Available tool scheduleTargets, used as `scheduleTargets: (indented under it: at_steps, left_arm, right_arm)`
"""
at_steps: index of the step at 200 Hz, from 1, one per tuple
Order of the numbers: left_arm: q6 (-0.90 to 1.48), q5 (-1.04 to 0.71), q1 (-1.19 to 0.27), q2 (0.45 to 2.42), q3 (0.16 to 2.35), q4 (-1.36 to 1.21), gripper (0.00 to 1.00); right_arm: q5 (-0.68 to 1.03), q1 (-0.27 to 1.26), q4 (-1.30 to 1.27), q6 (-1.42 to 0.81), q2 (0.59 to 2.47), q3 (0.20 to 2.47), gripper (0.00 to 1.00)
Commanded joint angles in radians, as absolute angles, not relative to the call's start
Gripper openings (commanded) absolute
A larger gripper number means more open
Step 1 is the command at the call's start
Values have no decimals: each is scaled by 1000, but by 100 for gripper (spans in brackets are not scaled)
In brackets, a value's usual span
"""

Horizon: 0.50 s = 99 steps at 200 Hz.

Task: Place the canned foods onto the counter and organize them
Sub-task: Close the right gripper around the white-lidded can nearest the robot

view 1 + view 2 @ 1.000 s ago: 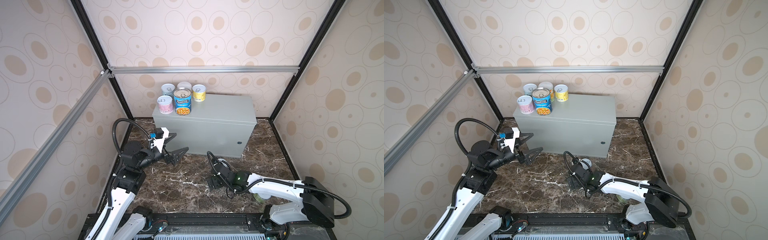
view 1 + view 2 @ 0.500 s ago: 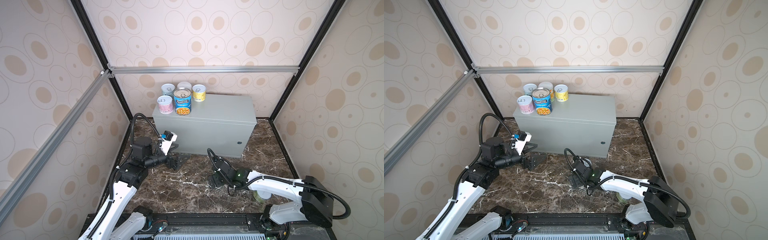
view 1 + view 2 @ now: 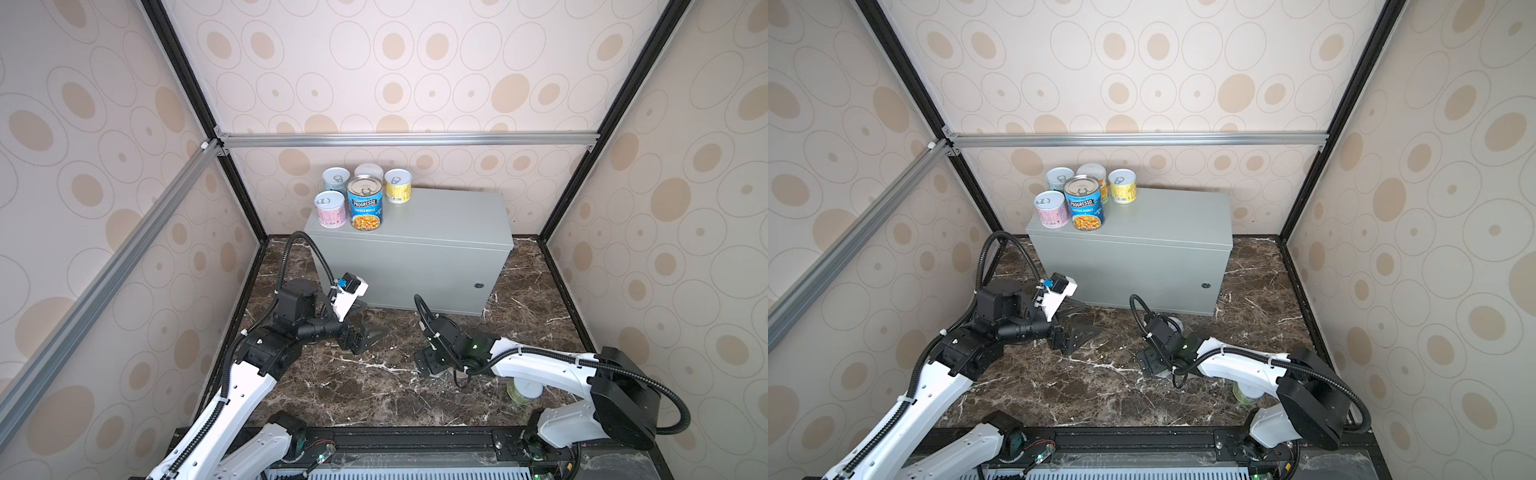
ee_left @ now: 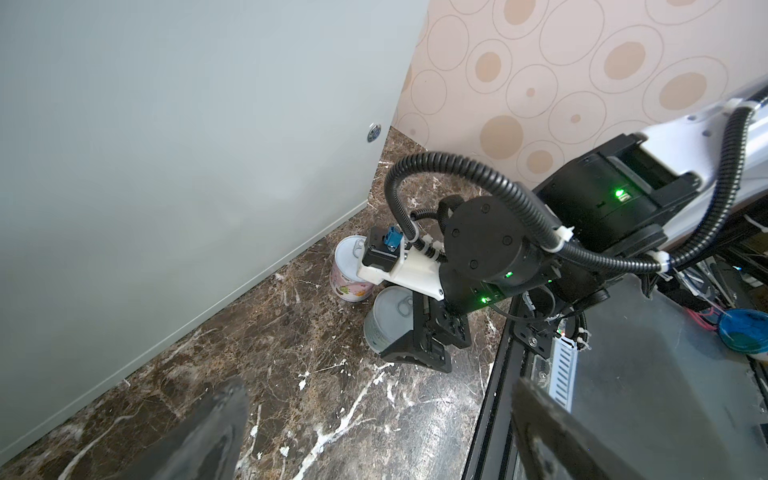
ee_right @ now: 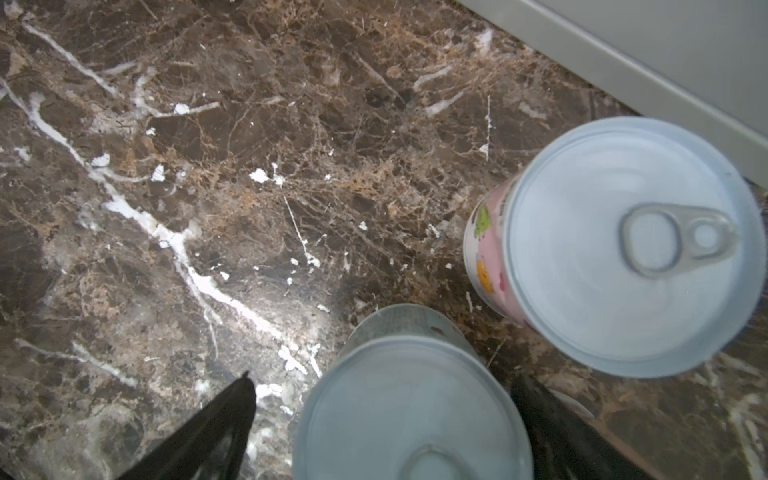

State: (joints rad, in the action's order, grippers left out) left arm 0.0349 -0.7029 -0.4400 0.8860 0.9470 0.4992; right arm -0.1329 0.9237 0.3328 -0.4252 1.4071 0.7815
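The counter (image 3: pixel 415 232) (image 3: pixel 1142 249) is the grey box at the back; its top's left end carries several cans, among them the blue Progresso can (image 3: pixel 365 203) (image 3: pixel 1084 203), a pink one (image 3: pixel 330 209) and a yellow one (image 3: pixel 398 185). On the marble floor my right gripper (image 5: pixel 382 428) (image 3: pixel 432 365) stands open astride a pale grey-green can (image 5: pixel 411 399) (image 4: pixel 386 320), with a gap at one finger (image 5: pixel 208 432). A pink can (image 5: pixel 623 249) (image 4: pixel 349 278) stands just beside it, near the counter's front. My left gripper (image 4: pixel 378 436) (image 3: pixel 365 336) hangs open and empty over the floor to the left.
A green can (image 3: pixel 524 390) (image 3: pixel 1246 392) stands on the floor under my right arm, half hidden. The counter's front with its round lock (image 4: pixel 372 134) is close behind both grippers. Patterned walls enclose the space on three sides, and a black rail (image 3: pixel 415 436) borders the front.
My left arm has dropped lower and swung forward and right, over the floor in front of the counter. The right gripper has stayed about the pale can, barely shifting.
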Motion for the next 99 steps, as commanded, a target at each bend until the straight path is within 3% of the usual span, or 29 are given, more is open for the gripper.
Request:
scheduleTargets:
  at_steps: [1,99]
  left_arm:
    - [-2,-692,-455,886,963,505,98]
    - [-8,-705,-466,861,936,465,98]
  right_arm:
    - [-79,939,362,-432,1394,766,97]
    - [-138,1015,328,-437,1395,733,95]
